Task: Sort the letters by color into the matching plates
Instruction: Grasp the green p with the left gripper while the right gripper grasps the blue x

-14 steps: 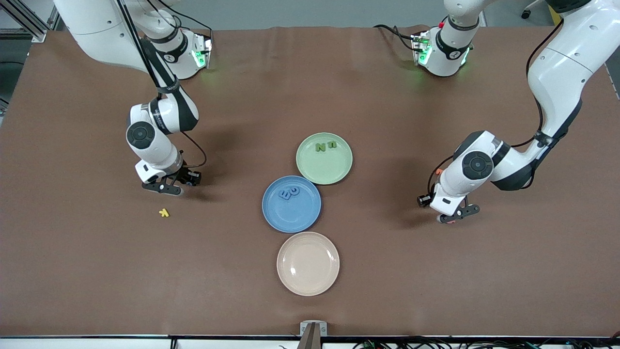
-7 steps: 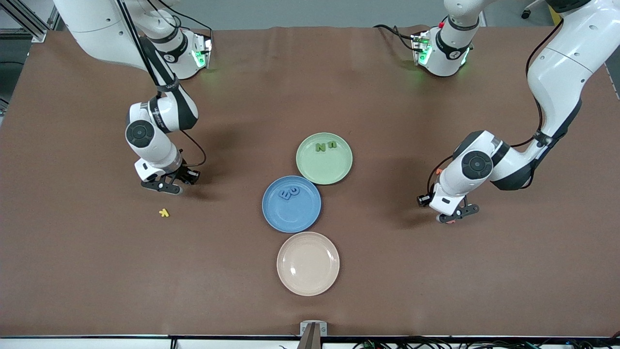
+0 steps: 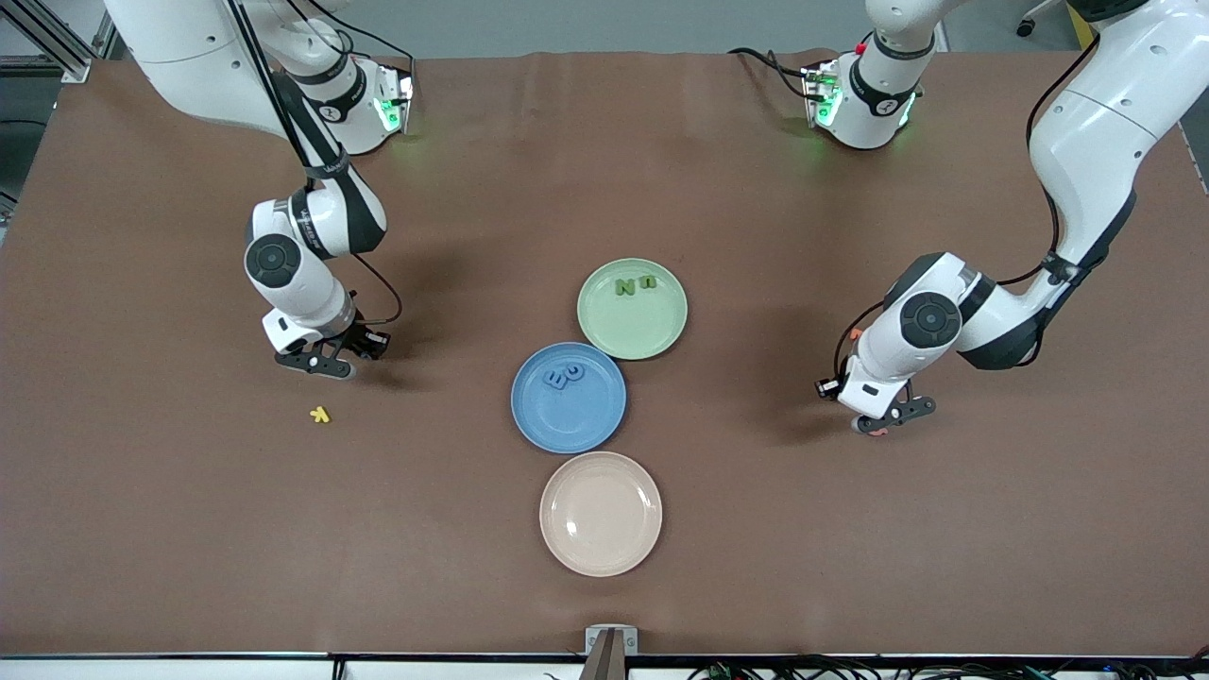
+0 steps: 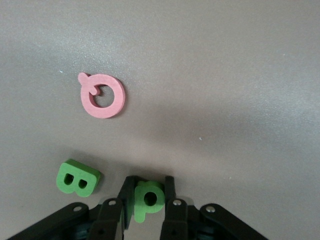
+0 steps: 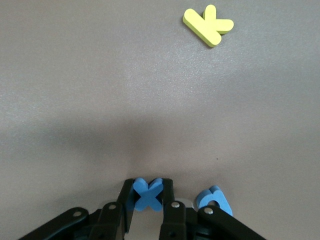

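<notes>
Brown table: the left gripper (image 4: 146, 212) clamps a green P (image 4: 148, 198), the right gripper (image 5: 147, 212) a blue X (image 5: 148, 194), both light, soft-looking foam best pinched across flat sides, well apart from the central plates (image 3: 567, 425).

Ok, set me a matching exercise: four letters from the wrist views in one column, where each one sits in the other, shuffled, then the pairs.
Letters:
1. green P
2. blue X
3. pink Q
4. yellow K

Places:
a. between the right tool's fingers
b. loose on the table, near a green B
c. between the left tool's fingers
d. loose on the table at the right arm's end

Pairs: 1-c, 2-a, 3-b, 4-d
</notes>
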